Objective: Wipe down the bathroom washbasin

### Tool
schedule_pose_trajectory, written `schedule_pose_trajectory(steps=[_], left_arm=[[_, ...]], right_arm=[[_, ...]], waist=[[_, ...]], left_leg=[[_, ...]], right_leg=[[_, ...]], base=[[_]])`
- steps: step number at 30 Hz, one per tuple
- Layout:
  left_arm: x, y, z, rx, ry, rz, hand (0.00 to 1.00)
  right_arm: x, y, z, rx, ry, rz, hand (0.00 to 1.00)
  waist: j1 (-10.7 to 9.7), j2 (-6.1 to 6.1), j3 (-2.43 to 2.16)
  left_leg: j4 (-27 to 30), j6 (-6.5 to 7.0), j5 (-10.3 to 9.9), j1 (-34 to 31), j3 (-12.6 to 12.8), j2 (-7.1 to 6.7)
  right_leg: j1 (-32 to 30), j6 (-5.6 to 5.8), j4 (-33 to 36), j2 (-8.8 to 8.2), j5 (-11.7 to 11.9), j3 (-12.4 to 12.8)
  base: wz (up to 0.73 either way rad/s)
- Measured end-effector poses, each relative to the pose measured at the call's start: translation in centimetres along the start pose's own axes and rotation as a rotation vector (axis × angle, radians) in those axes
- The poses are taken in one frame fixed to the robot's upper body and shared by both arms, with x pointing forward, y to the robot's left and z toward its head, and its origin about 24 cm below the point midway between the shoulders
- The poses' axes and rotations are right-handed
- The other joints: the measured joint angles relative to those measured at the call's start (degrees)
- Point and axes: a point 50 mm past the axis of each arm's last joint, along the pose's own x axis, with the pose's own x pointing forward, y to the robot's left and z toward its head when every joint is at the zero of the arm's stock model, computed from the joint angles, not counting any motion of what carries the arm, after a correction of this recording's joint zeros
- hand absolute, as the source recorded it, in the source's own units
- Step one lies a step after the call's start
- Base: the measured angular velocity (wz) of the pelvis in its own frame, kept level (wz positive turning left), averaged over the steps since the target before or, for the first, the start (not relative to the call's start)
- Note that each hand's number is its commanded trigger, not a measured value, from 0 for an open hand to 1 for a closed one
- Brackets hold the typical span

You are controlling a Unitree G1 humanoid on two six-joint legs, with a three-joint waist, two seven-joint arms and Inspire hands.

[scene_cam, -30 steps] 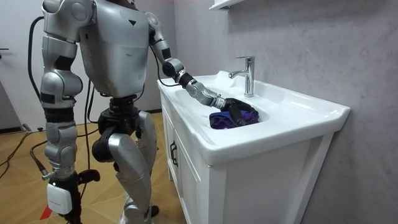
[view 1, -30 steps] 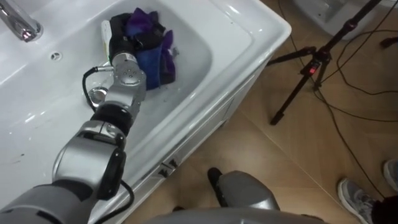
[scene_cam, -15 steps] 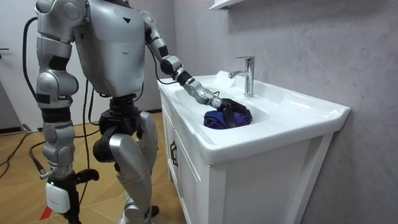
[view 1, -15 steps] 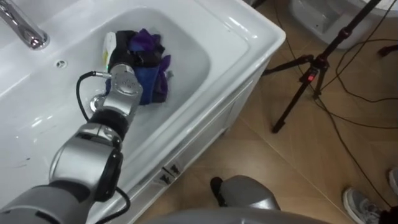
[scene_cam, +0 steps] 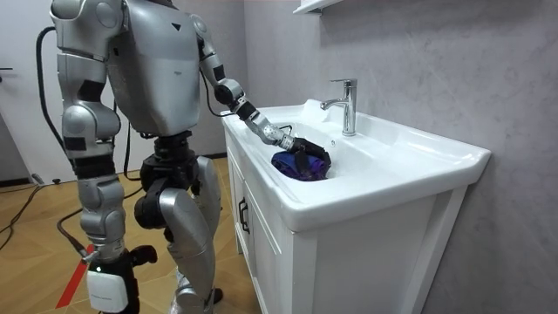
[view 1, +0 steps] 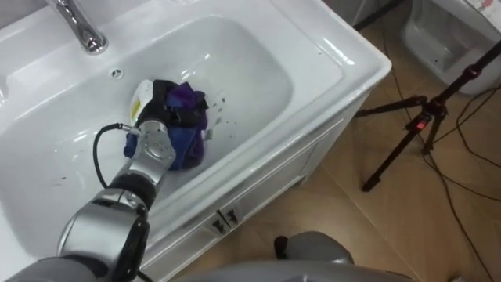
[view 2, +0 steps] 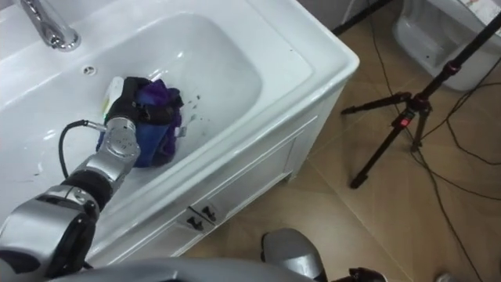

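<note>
Left eye view first. Reaches into basin (view 1: 258,74) with left hand (view 1: 166,100), fingers curled round bunched cloth (view 1: 186,137), purple folds poking out between them. Presses cloth onto basin floor right under palm, blue part trailing back toward wrist. Shows dark specks (view 1: 219,102) on the white just past fingertips, and tap (view 1: 82,30) well beyond them at far rim. Hangs right hand (scene_cam: 109,281) idle at side in room view. Looks mid-wipe, judging by those specks. Expect cloth to be soft, light and limp, perhaps damp: apt to fold, drag or slide free on slick glazed surface. Best held at thick middle of bunch, never by a loose corner, with palm bearing down on top. No give in basin itself: hard, fixed, slippery.
</note>
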Motion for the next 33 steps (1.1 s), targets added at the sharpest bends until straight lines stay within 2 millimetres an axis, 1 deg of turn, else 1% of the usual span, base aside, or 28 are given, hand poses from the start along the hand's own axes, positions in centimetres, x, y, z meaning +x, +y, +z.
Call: schedule_pose_trajectory(steps=[1, 2, 3, 7, 8, 9, 10, 11, 13, 14, 15, 16, 17, 18, 19, 21, 22, 24, 25, 27, 29, 30, 32, 33], left_arm=[[-0.1, -0.1, -0.2, 0.004, 0.004, 0.000, 1.00], [-0.3, -0.2, -0.7, 0.014, 0.010, 0.004, 1.00], [-0.5, -0.3, -0.9, 0.029, 0.008, 0.009, 1.00], [-0.9, -0.4, -1.5, 0.099, -0.016, 0.028, 1.00], [-1.0, -0.4, -2.0, 0.126, -0.010, 0.036, 1.00], [-1.3, -0.4, -2.6, 0.141, 0.000, 0.041, 1.00], [-1.4, -0.5, -2.8, 0.143, 0.003, 0.046, 1.00], [-1.6, -0.6, -3.1, 0.153, 0.008, 0.048, 1.00], [-1.8, -0.7, -3.4, 0.174, 0.008, 0.056, 1.00], [-2.1, -0.7, -3.8, 0.197, 0.009, 0.056, 1.00], [-2.3, -0.6, -4.4, 0.221, 0.015, 0.060, 1.00], [-2.4, -0.6, -4.7, 0.235, 0.018, 0.064, 1.00], [-2.7, -0.4, -5.4, 0.261, 0.025, 0.073, 1.00], [-2.9, 0.0, -6.1, 0.292, 0.032, 0.088, 1.00], [-3.1, 0.2, -6.5, 0.307, 0.036, 0.100, 1.00], [-3.7, 1.2, -8.0, 0.359, 0.055, 0.153, 1.00], [-3.7, 1.5, -8.4, 0.367, 0.065, 0.161, 1.00], [-4.1, 2.7, -9.7, 0.413, 0.094, 0.195, 1.00], [-4.2, 2.9, -10.0, 0.426, 0.098, 0.202, 1.00], [-4.7, 3.4, -10.8, 0.456, 0.114, 0.220, 1.00], [-4.9, 3.4, -11.1, 0.475, 0.115, 0.220, 1.00], [-5.1, 3.5, -11.5, 0.480, 0.123, 0.219, 1.00], [-5.5, 3.5, -12.0, 0.483, 0.139, 0.220, 1.00], [-5.6, 3.5, -12.1, 0.490, 0.139, 0.219, 1.00]], right_arm=[[0.0, 0.0, 0.0, 0.000, 0.001, 0.000, 0.00], [0.0, 0.0, -0.2, 0.001, 0.006, 0.000, 0.00], [0.0, 0.0, -0.2, 0.000, 0.005, 0.001, 0.00], [0.0, -0.2, -0.5, 0.038, 0.009, -0.004, 0.00], [0.0, -0.2, -0.5, 0.040, 0.010, -0.008, 0.00], [0.0, -0.2, -0.5, 0.042, 0.011, -0.008, 0.00], [0.0, -0.2, -0.6, 0.050, 0.011, -0.008, 0.00], [0.0, -0.3, -0.7, 0.072, 0.014, -0.008, 0.00], [0.0, -0.5, -0.8, 0.088, 0.016, -0.012, 0.00], [0.0, -0.6, -0.9, 0.110, 0.018, -0.015, 0.00], [-0.1, -0.8, -1.0, 0.132, 0.025, -0.016, 0.00], [-0.1, -0.8, -1.1, 0.132, 0.027, -0.017, 0.00], [-0.1, -0.9, -1.4, 0.134, 0.035, -0.022, 0.00], [-0.1, -1.0, -1.8, 0.152, 0.049, -0.025, 0.00], [-0.1, -1.0, -2.0, 0.157, 0.056, -0.026, 0.00], [-0.1, -1.1, -2.4, 0.172, 0.075, -0.030, 0.00], [-0.1, -1.2, -2.5, 0.170, 0.076, -0.032, 0.00], [-0.2, -1.4, -2.4, 0.167, 0.074, -0.041, 0.00], [-0.2, -1.5, -2.4, 0.167, 0.074, -0.043, 0.00], [-0.2, -1.9, -2.2, 0.167, 0.073, -0.053, 0.00], [-0.2, -2.1, -2.2, 0.183, 0.071, -0.059, 0.00], [-0.2, -2.2, -2.3, 0.190, 0.073, -0.062, 0.00], [-0.3, -2.4, -2.3, 0.200, 0.072, -0.066, 0.00], [-0.3, -2.6, -2.3, 0.213, 0.070, -0.072, 0.00]], waist=[[0.1, -0.02, -0.01], [0.3, -0.08, -0.20], [0.7, -0.09, -0.26], [2.3, -0.09, -0.42], [2.5, -0.08, -0.42], [2.7, -0.05, -0.44], [2.9, -0.04, -0.44], [2.9, -0.07, -0.60], [2.9, -0.04, -0.67], [3.1, 0.20, -1.05], [3.2, 0.55, -1.31], [3.2, 0.70, -1.39], [3.4, 1.04, -1.42], [4.0, 1.39, -1.41], [4.3, 1.55, -1.43], [4.9, 1.86, -1.40], [5.0, 1.96, -1.40], [5.6, 2.41, -1.45], [5.7, 2.59, -1.43], [5.9, 3.53, -1.51], [5.9, 4.13, -1.47], [5.9, 4.30, -1.48], [5.9, 4.49, -1.51], [5.9, 4.73, -1.44]], left_leg=[[-0.3, -0.06, 0.0, 0.4, -0.1, 0.02], [-0.6, -0.10, 0.0, 1.2, -0.1, 0.02], [-0.8, -0.13, 0.1, 1.5, -0.2, 0.06], [-0.8, -0.20, 0.1, 2.1, -0.3, 0.01], [-0.8, -0.21, 0.1, 2.4, -0.4, 0.02], [-0.8, -0.23, 0.1, 2.8, -0.6, 0.03], [-1.0, -0.26, 0.1, 3.0, -0.7, 0.05], [-1.3, -0.32, 0.2, 3.5, -1.1, 0.04], [-1.7, -0.40, 0.2, 4.1, -1.3, 0.04], [-2.4, -0.44, 0.2, 4.4, -1.3, 0.11], [-2.6, -0.55, 0.3, 5.0, -1.3, 0.28], [-2.7, -0.62, 0.3, 5.3, -1.3, 0.35], [-2.7, -0.83, 0.2, 5.9, -1.4, 0.54], [-2.8, -1.02, 0.2, 6.4, -1.4, 0.73], [-2.8, -1.11, 0.2, 6.6, -1.5, 0.83], [-3.0, -1.46, 0.4, 7.1, -2.2, 0.96], [-3.0, -1.50, 0.4, 7.2, -2.4, 1.00], [-2.7, -1.61, 0.5, 7.4, -3.3, 1.12], [-2.6, -1.61, 0.5, 7.4, -3.4, 1.12], [-2.5, -1.61, 0.5, 7.4, -4.1, 1.10], [-2.5, -1.61, 0.5, 7.6, -5.5, 1.03], [-2.5, -1.61, 0.5, 8.1, -6.4, 1.02], [-2.4, -1.62, 0.5, 8.8, -7.5, 1.04], [-2.4, -1.62, 0.5, 9.0, -8.1, 1.08]], right_leg=[[0.4, -0.02, 0.0, 0.04, -0.1, 0.0], [1.1, -0.10, -0.1, 0.16, -0.2, 0.0], [1.6, -0.10, -0.1, 0.23, -0.3, 0.0], [1.9, -0.14, -0.1, 0.27, -0.6, 0.0], [2.3, -0.16, -0.2, 0.24, -0.6, -0.2], [2.8, -0.17, -0.5, 0.16, -0.6, -0.4], [3.1, -0.17, -0.8, 0.15, -0.6, -0.6], [3.8, -0.19, -1.0, 0.14, -0.7, -1.0], [4.4, -0.20, -1.2, 0.20, -0.7, -1.2], [4.7, -0.23, -1.8, 0.34, -0.7, -1.2], [5.4, -0.34, -2.3, 0.56, -0.6, -1.3], [5.7, -0.37, -2.4, 0.65, -0.6, -1.3], [6.5, -0.46, -3.0, 0.87, -0.6, -1.3], [7.1, -0.65, -3.1, 1.12, -0.7, -1.2], [7.3, -0.73, -3.2, 1.25, -0.6, -1.2], [8.0, -1.07, -3.3, 1.39, -0.8, -1.5], [8.2, -1.14, -3.4, 1.42, -0.9, -1.6], [8.8, -1.31, -4.1, 1.44, -1.0, -2.0], [8.9, -1.36, -4.1, 1.43, -1.0, -2.0], [9.0, -1.45, -4.1, 1.39, -1.1, -2.3], [9.4, -1.53, -4.1, 1.33, -1.4, -2.7], [10.0, -1.67, -4.0, 1.36, -1.6, -2.7], [10.7, -1.84, -4.0, 1.38, -2.0, -2.7], [11.1, -1.93, -4.1, 1.33, -2.1, -2.7]], base=[[0.00], [0.00], [0.00], [0.00], [0.05], [0.07], [0.11], [0.09], [0.04], [0.00], [0.00], [0.00], [-0.03], [-0.05], [-0.04], [0.08], [0.13], [0.06], [0.00], [0.04], [0.08], [0.05], [0.00], [0.00]])
